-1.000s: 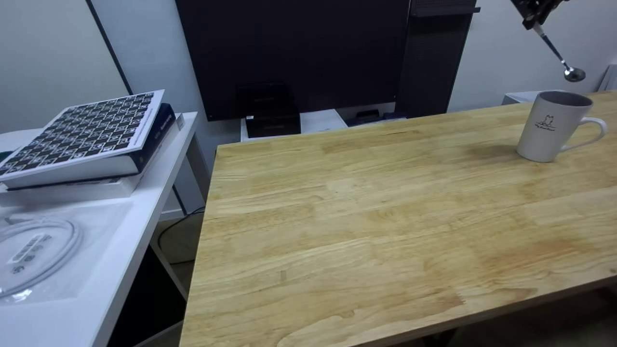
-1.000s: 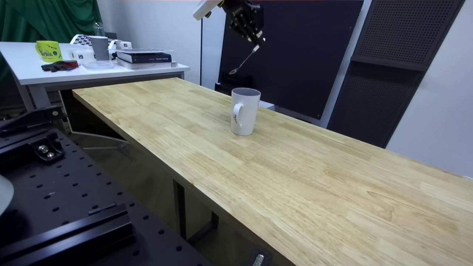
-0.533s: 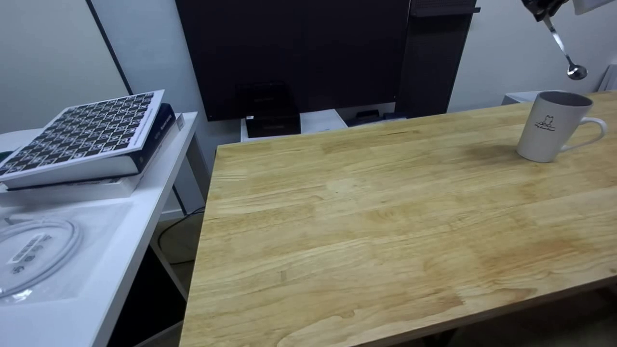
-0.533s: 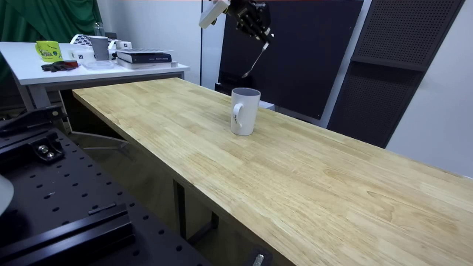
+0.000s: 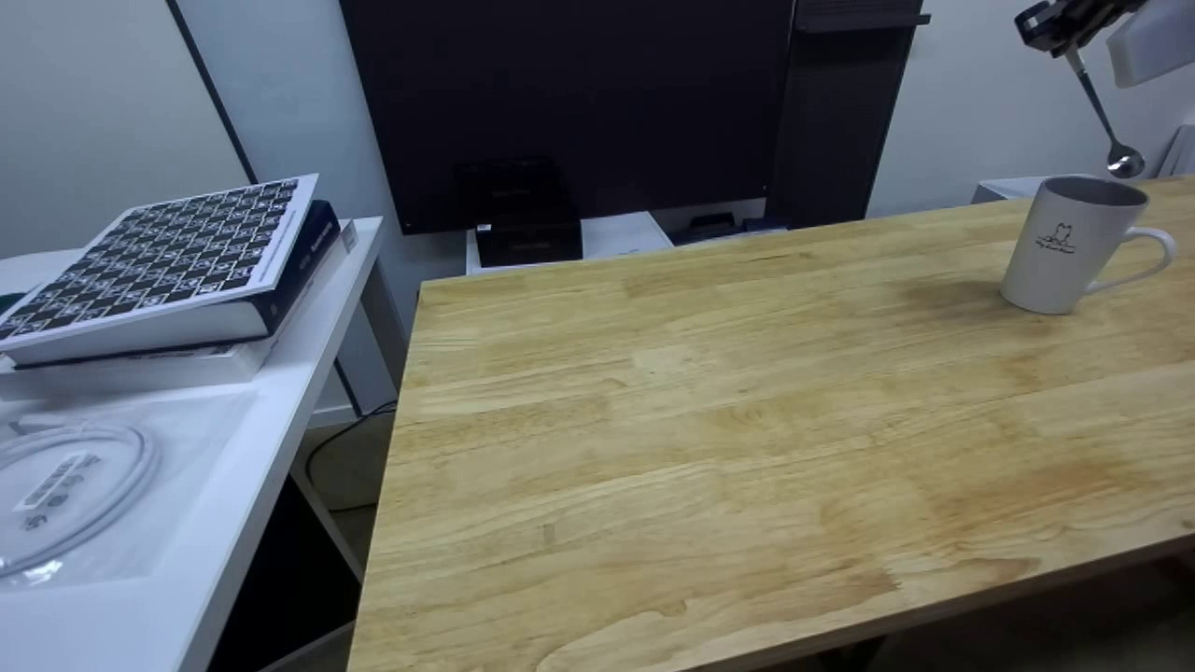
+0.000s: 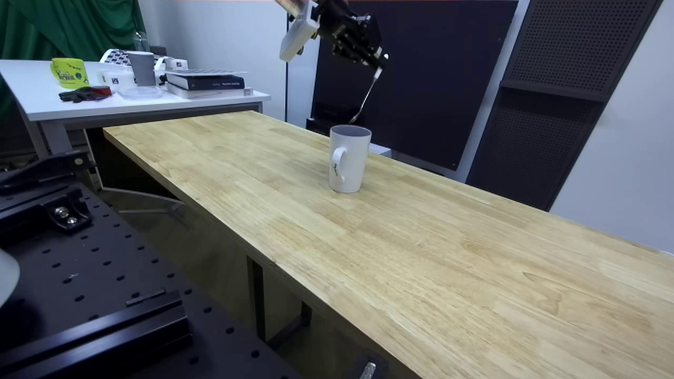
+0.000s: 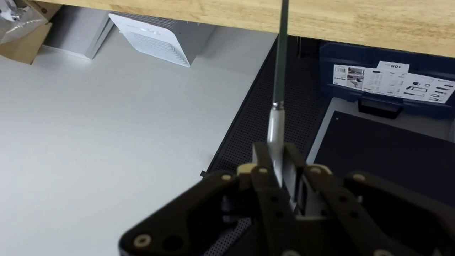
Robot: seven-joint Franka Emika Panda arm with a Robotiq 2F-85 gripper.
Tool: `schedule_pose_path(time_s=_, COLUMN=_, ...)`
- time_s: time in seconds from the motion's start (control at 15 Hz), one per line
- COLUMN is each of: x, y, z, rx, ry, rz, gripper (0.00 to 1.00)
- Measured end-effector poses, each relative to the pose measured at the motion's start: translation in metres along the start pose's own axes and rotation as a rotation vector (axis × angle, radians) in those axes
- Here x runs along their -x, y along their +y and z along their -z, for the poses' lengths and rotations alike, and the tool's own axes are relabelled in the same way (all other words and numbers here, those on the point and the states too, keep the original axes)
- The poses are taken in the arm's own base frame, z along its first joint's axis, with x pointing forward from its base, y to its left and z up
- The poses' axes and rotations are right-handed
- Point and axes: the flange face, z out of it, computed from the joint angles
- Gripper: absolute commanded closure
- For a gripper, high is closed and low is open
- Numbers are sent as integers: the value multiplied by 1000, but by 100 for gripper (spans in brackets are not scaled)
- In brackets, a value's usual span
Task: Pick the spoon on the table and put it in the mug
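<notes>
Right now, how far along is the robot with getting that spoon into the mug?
Done: the spoon is off the table, its white end pinched in the gripper. In hand: the carry; in both exterior views the bowl appears just above the mug, though I can't tell whether it is squarely over the opening. Left: probably lowering the spoon in and letting go, since none of it is inside yet.

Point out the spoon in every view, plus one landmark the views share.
In an exterior view: the spoon is upper right, above the white mug.
In an exterior view: the spoon is upper middle, above the white mug.
Wrist view: the spoon runs from the top edge down to the gripper, right of centre; bowl not shown.
Shared landmark: the wooden table, in all three.
</notes>
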Motion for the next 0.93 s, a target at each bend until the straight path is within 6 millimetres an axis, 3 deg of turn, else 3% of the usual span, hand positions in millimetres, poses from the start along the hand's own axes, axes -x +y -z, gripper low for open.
schedule_pose_path(time_s=0.33, x=20, y=-2, z=1, rx=-12, ry=11, rz=-40, gripper=96)
schedule_pose_path(time_s=0.93, x=36, y=-5, z=1, rx=-44, ry=40, rz=-109, gripper=96)
